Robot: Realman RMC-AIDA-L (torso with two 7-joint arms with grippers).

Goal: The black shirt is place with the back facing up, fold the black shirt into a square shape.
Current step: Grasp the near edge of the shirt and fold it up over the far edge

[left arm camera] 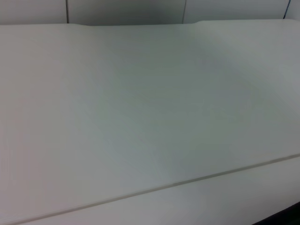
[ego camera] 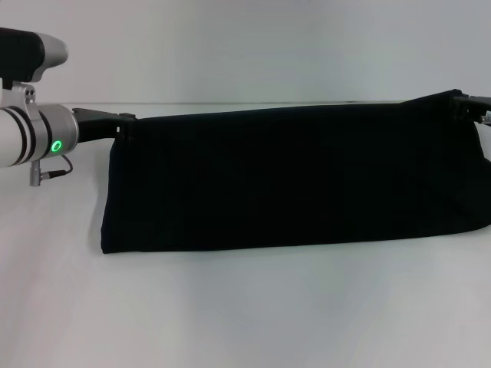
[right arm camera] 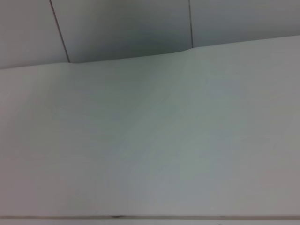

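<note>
Evidently the plain matte black soft fabric shirt hung stretched above the white surface, the left claw and right claw each pinching an upper corner, keeping it taut for folding.

Soft, even light washes the white table pale, while the black shirt reads as featureless dark, casting faint shadow.
</note>
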